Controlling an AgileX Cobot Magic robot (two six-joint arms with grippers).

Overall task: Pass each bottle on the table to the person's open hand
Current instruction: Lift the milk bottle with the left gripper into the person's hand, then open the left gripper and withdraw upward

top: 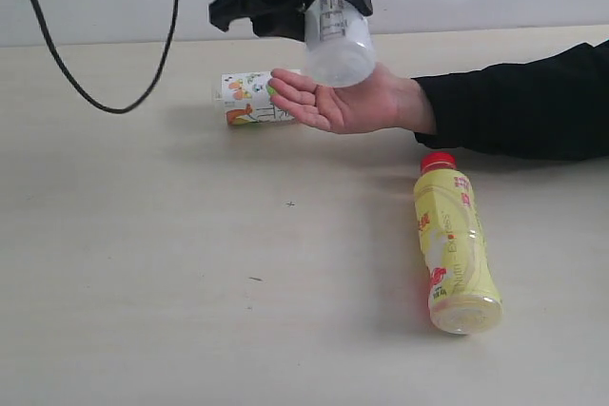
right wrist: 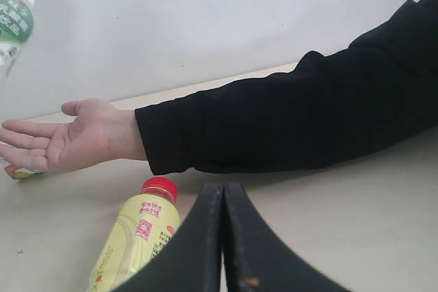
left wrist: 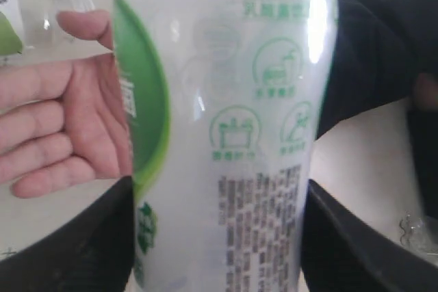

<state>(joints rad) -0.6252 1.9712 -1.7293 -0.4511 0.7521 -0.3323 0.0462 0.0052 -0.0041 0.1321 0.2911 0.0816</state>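
We see the L hand (top: 324, 2) pinching the white bottle (top: 338, 45) over the palm (top: 347, 102).
Bottle's tilted, base twd the palm and just above it; we can't tell if they touch. In the L wrist view, black fingers (left wrist: 75, 251) clamp both sides of its green-white label. Palm faces up, black sleeve (top: 514, 102) lying across the desk (top: 143, 282). Small bottle (top: 249, 99) lies just behind the person's fingertips. Yellow bottle (top: 455, 249) lies on its side nr the sleeve, red cap twd it. R hand (right wrist: 222, 237): pressed together w/ nothing btwn, yellow bottle close by.
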